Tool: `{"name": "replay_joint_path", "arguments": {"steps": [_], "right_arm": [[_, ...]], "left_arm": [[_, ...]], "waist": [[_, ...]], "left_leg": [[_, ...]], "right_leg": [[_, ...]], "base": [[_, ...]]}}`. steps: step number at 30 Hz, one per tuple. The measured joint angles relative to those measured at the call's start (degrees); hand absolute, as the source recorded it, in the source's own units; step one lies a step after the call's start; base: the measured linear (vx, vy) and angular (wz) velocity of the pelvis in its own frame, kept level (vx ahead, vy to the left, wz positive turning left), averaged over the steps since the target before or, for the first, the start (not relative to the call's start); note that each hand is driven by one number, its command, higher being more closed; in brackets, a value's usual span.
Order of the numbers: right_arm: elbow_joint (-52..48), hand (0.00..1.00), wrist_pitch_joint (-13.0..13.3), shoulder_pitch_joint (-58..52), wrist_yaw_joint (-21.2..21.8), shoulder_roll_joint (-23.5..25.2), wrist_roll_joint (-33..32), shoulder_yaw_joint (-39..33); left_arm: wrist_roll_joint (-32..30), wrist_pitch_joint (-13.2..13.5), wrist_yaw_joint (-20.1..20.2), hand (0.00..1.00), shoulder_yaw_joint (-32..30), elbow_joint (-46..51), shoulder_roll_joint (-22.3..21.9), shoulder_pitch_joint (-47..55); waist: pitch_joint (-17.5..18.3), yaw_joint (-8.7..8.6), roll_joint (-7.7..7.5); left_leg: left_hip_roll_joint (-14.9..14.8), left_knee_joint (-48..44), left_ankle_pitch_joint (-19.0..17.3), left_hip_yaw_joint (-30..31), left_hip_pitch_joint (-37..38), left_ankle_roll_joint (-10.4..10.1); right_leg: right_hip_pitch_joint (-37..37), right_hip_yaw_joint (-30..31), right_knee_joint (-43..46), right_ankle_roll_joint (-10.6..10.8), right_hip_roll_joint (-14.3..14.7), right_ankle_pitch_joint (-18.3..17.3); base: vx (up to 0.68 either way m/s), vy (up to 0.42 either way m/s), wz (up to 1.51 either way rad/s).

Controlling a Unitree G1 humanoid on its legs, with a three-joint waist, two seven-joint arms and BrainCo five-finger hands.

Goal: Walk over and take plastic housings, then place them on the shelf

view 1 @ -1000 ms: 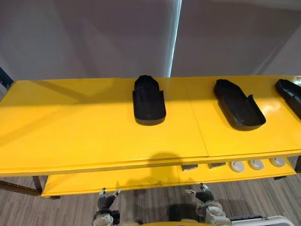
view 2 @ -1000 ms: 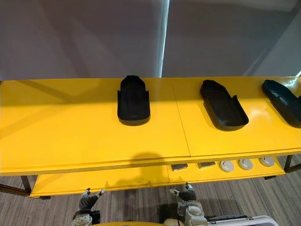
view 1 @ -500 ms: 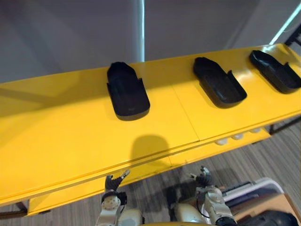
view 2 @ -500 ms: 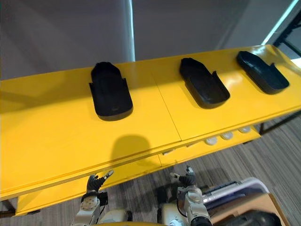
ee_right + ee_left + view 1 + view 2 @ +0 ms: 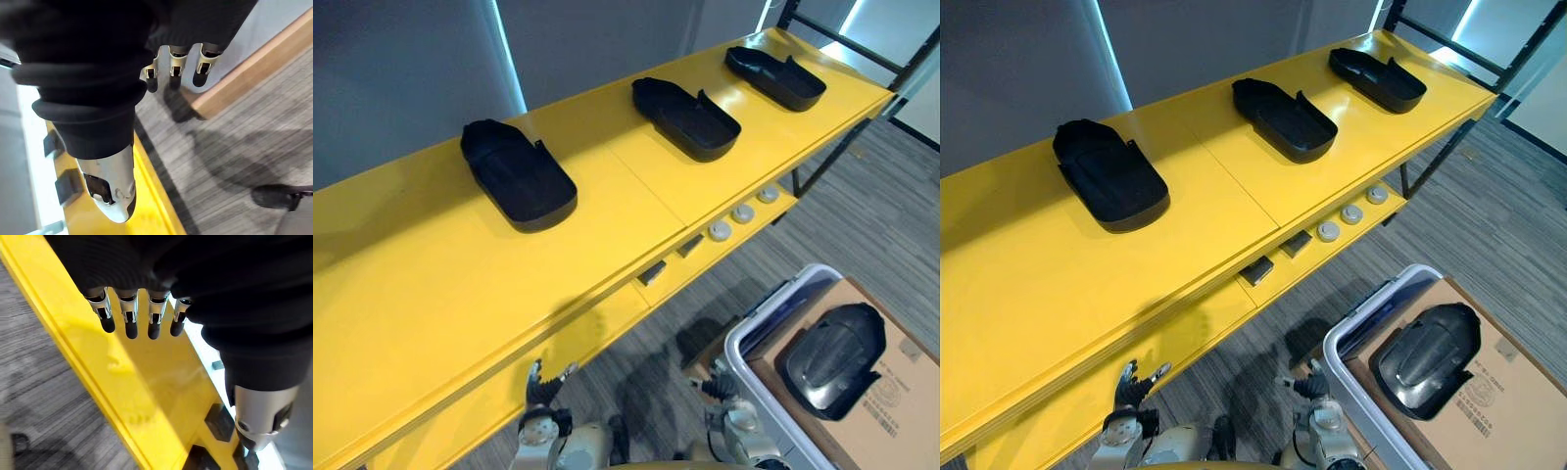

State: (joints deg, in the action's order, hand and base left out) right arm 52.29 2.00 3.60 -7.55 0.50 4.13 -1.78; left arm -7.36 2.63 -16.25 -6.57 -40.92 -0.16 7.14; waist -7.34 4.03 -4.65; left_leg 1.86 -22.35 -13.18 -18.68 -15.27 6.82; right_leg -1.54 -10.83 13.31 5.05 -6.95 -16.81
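Left eye view showed three black plastic housings lying open side up in a row along the top board of the yellow shelf (image 5: pixel 431 294): the left housing (image 5: pixel 519 176) on the board's left panel, the middle housing (image 5: pixel 687 117) just past the seam between the panels, and the right housing (image 5: pixel 775 76) near the shelf's right end, each well apart from the next. A fourth housing (image 5: pixel 830 357), dark and rounded, lay on a cardboard box (image 5: pixel 901 401) off the shelf, on the floor side in front of its right half; the box sat inside the rim of a pale bin (image 5: pixel 744 338).

On the shelf's lower tier, below the middle housing, three white discs (image 5: pixel 743 212) sat in a line, with two small dark blocks (image 5: pixel 652 272) next to them toward the shelf's left.

Both hands hung low in front of the shelf, touching none of the housings. The left hand (image 5: pixel 540 384) was empty, its fingers (image 5: pixel 129 318) straight and side by side above the lower tier's yellow edge. The right hand (image 5: pixel 713 387) was empty too, its fingers (image 5: pixel 172 63) relaxed and uncurled above the grey floor, near the box's edge
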Motion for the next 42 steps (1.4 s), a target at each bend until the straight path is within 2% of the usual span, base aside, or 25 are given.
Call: {"name": "replay_joint_path", "arguments": {"steps": [4, 7, 8, 11, 12, 13, 15, 17, 18, 19, 20, 21, 23, 24, 26, 28, 30, 31, 32, 34, 35, 36, 38, 40, 42], "right_arm": [[0.63, 0.00, 0.07, -0.56, -0.01, -1.75, -0.01, -0.51], [0.72, 0.00, 0.09, -0.69, -0.07, -2.52, -0.05, -1.01], [0.76, 0.00, 0.11, -0.68, -0.09, -2.58, -0.11, -1.97], [0.75, 0.00, 0.14, -0.61, -0.35, -2.96, -0.24, -3.04], [0.64, 0.00, 0.15, -0.46, -0.86, -3.08, -0.26, -3.02], [0.61, 0.00, 0.15, -0.34, -1.14, -3.03, -0.27, -3.03], [0.27, 0.00, 0.17, 0.25, -1.40, -2.68, -0.84, -2.86], [0.25, 0.00, 0.17, 0.73, -1.53, -2.48, -1.32, -2.67], [0.25, 0.00, 0.20, 0.59, -1.70, -2.51, -1.31, -2.61], [0.26, 0.00, 0.20, 0.41, -1.89, -2.53, -1.31, -2.58], [0.27, 0.00, 0.20, 0.03, -2.31, -2.57, -1.31, -2.62], [0.26, 0.00, 0.21, -0.37, -2.33, -2.88, -1.32, -2.79], [0.17, 0.00, 0.28, -1.45, -2.35, -3.16, -1.80, -2.93], [-0.72, 0.00, 0.35, -1.95, -2.38, -3.05, -2.95, -3.06], [-2.98, 0.00, 0.76, -3.64, -2.47, -2.78, -5.62, -5.31], [-5.00, 0.00, 1.82, -4.79, -2.88, -3.72, -8.03, -8.15], [-6.89, 0.00, 2.20, -5.25, -3.84, -4.63, -9.95, -10.33], [-7.53, 0.00, 2.51, -5.06, -4.15, -5.37, -11.17, -11.94], [-8.43, 0.00, 2.78, -5.14, -4.68, -5.86, -11.65, -13.26], [-8.43, 0.00, 2.95, -5.17, -5.12, -5.83, -12.64, -15.54], [-8.42, 0.00, 3.13, -5.29, -5.86, -6.38, -12.67, -15.82], [-8.16, 0.00, 3.12, -5.20, -6.06, -6.15, -12.81, -16.23], [-8.34, 0.00, 3.19, -5.30, -6.06, -4.98, -13.63, -16.46], [-9.21, 0.00, 3.17, -5.23, -6.10, -5.09, -13.81, -17.52], [-14.27, 0.00, 3.20, -5.19, -6.26, -5.39, -13.80, -18.75]], "left_arm": [[-0.01, 0.08, -0.02, 0.00, 1.46, -2.13, 0.34, -0.49], [0.00, 0.08, 0.02, 0.00, 2.02, -3.16, 0.34, -0.77], [-0.01, 0.08, 0.02, 0.00, 2.04, -3.65, 0.40, -0.89], [-0.02, 0.05, 0.02, 0.00, 2.11, -4.56, 0.58, -0.82], [-0.05, -0.02, 0.03, 0.00, 2.11, -4.62, 0.94, -0.75], [-0.05, -0.02, 0.03, 0.00, 2.11, -4.63, 1.09, -0.76], [-0.04, -0.07, 0.01, 0.00, 2.06, -4.61, 1.56, -0.72], [-0.02, -0.08, -0.02, 0.00, 1.94, -4.57, 2.64, -1.33], [0.00, -0.16, -0.01, 0.00, 1.91, -4.59, 3.18, -1.70], [0.01, -0.16, -0.02, 0.00, 1.91, -4.59, 3.40, -1.83], [0.01, -0.14, -0.02, 0.00, 1.90, -4.59, 3.87, -1.98], [0.03, -0.13, -0.05, 0.00, 1.87, -4.61, 4.23, -2.17], [0.24, -0.16, -0.11, 0.00, 1.71, -4.61, 3.85, -1.90], [0.69, -0.21, -0.11, 0.00, 1.21, -4.58, 3.79, -1.96], [2.09, -0.28, -0.14, 0.00, 0.43, -4.15, 3.78, -2.03], [3.25, -0.30, -0.17, 0.00, 0.16, -2.40, 3.35, -1.56], [4.26, -0.28, -0.17, 0.00, 0.14, -0.23, 3.02, -1.48], [4.67, -0.17, -0.15, 0.00, 0.06, 1.23, 3.00, -1.33], [5.25, -0.06, -0.13, 0.00, 0.06, 2.40, 2.95, -1.62], [5.81, 0.18, -0.14, 0.00, 0.13, 4.42, 2.95, -1.78], [6.49, 0.47, -0.14, 0.00, 0.27, 5.63, 2.94, -1.72], [6.74, 0.54, -0.13, 0.00, 0.22, 5.60, 3.26, -2.08], [6.77, 0.56, -0.10, 0.00, 0.46, 6.64, 4.02, -2.59], [6.73, 0.55, 0.01, 0.00, 0.95, 6.71, 4.03, -2.63], [6.65, 0.55, 0.01, 0.00, 0.89, 6.75, 4.69, -1.92]], "waist": [[-0.68, -0.09, 1.92], [-0.73, -0.37, 3.05], [-0.62, -0.36, 3.50], [-0.90, -1.59, 4.01], [-1.09, -1.72, 4.30], [-1.27, -1.74, 4.44], [-1.63, -1.77, 5.11], [-1.78, -1.69, 5.37], [-1.76, -1.82, 5.33], [-1.74, -1.89, 5.25], [-1.65, -2.87, 4.93], [-1.66, -3.77, 5.12], [-1.77, -3.62, 5.64], [-2.16, -3.48, 5.98], [-2.68, -3.44, 6.03], [-3.12, -3.86, 6.65], [-3.43, -4.44, 7.07], [-3.96, -4.74, 6.31], [-4.06, -4.75, 6.46], [-4.10, -4.76, 6.66], [-4.21, -4.83, 7.98], [-4.27, -4.77, 8.25], [-4.43, -4.88, 6.82], [-4.37, -4.91, 6.66], [-4.27, -4.85, 6.51]], "left_leg": [[-1.49, -2.05, 0.99, 2.44, 1.97, -1.45], [-1.02, -1.18, 2.44, 9.69, 1.81, -3.48], [-0.93, 0.49, 2.78, 10.98, 1.87, -3.60], [-2.13, 2.39, 3.56, 7.45, 1.93, -3.76], [-3.57, 2.46, 3.22, 4.21, 2.23, -3.30], [-4.25, 2.56, 3.01, 2.68, 2.57, -3.00], [-7.13, 4.48, 2.78, -4.38, 3.76, -2.79], [-9.08, 4.97, 2.69, -8.44, 4.52, -3.43], [-9.74, 5.30, 2.68, -10.42, 5.37, -4.09], [-9.88, 5.35, 2.78, -11.07, 5.86, -4.55], [-9.73, 5.15, 2.99, -11.60, 6.44, -5.20], [-10.23, 4.43, 3.09, -11.32, 6.43, -6.01], [-12.53, 2.56, 2.49, -8.89, 6.43, -7.82], [-15.20, -0.06, 1.47, -8.46, 6.37, -9.34], [-18.36, -4.87, 1.05, -6.99, 5.82, -10.00], [-19.62, -7.67, 1.20, -3.43, 5.84, -10.17], [-18.63, -9.32, 2.69, 1.02, 5.34, -11.39], [-16.50, -9.37, 2.56, 5.03, 4.18, -11.75], [-13.36, -5.97, 1.96, 8.93, 4.49, -12.23], [-9.25, 0.41, 2.37, 14.06, 5.00, -12.58], [-8.78, 3.92, 3.78, 15.29, 5.97, -11.12], [-8.70, 3.09, 3.14, 14.79, 6.34, -10.40], [-7.19, 2.22, 2.07, 13.76, 6.53, -9.48], [-6.44, 1.84, 1.32, 13.21, 6.60, -8.72], [-5.61, 1.61, 0.28, 11.64, 7.28, -7.86]], "right_leg": [[-3.25, 1.98, -2.96, -0.49, 1.22, 1.36], [-1.42, 5.30, -2.95, -1.28, 2.53, 2.97], [0.05, 7.29, -3.15, -1.21, 2.98, 3.80], [2.88, 11.99, -3.46, -0.86, 3.43, 5.50], [3.98, 13.26, -3.70, -0.69, 3.54, 5.54], [4.25, 11.33, -3.97, -0.99, 2.66, 5.40], [5.94, -3.75, -2.90, -3.48, -2.21, 6.98], [6.60, -14.35, -2.81, -4.43, -4.88, 7.77], [6.17, -16.62, -4.22, -4.68, -5.38, 9.82], [5.80, -16.69, -5.17, -4.22, -5.34, 11.15], [5.52, -15.13, -6.74, -2.42, -5.08, 14.64], [5.43, -14.65, -6.85, 0.40, -4.80, 15.71], [5.45, -13.08, -7.42, -0.22, -2.45, 15.53], [4.78, -12.41, -7.76, -1.15, -0.64, 14.95], [3.50, -11.65, -7.73, -2.31, 1.82, 14.00], [2.72, -10.07, -6.88, -2.94, 3.05, 13.03], [2.53, -8.40, -5.76, -3.12, 2.90, 12.38], [2.76, -7.07, -5.65, -3.20, 2.01, 12.32], [2.90, -5.99, -5.61, -3.20, 0.97, 12.30], [2.89, -4.45, -5.14, -2.76, -0.01, 12.08], [2.81, -3.43, -4.09, -1.49, 0.59, 11.24], [2.75, -2.80, -3.35, -1.03, 0.41, 10.84], [2.86, -2.15, -2.88, -0.05, -1.11, 10.31], [2.82, -1.62, -2.95, 0.33, -1.82, 10.26], [2.79, 0.07, -3.57, 1.36, -2.72, 10.44]], "base": [[-0.17, -0.097, -0.34], [-0.16, -0.080, -0.58], [-0.17, -0.046, -0.79], [-0.12, 0.023, -0.93], [-0.07, 0.032, -1.15], [-0.13, 0.053, -1.64], [-0.11, 0.038, -1.55], [-0.07, -0.008, -1.31], [-0.04, -0.055, -1.16], [0.01, -0.088, -0.72], [0.05, -0.110, -0.29], [0.05, -0.110, -0.28], [0.04, -0.171, -0.51], [0.03, -0.173, -0.52], [0.03, -0.146, -0.36], [0.06, -0.138, -0.41], [0.15, -0.067, -0.39], [0.14, 0.009, -0.42], [0.08, 0.045, -0.46], [0.07, 0.099, -0.43], [0.09, 0.170, -0.41], [0.08, 0.148, -0.31], [0.10, 0.161, -0.09], [0.08, 0.150, -0.09], [0.08, 0.154, -0.29]]}}
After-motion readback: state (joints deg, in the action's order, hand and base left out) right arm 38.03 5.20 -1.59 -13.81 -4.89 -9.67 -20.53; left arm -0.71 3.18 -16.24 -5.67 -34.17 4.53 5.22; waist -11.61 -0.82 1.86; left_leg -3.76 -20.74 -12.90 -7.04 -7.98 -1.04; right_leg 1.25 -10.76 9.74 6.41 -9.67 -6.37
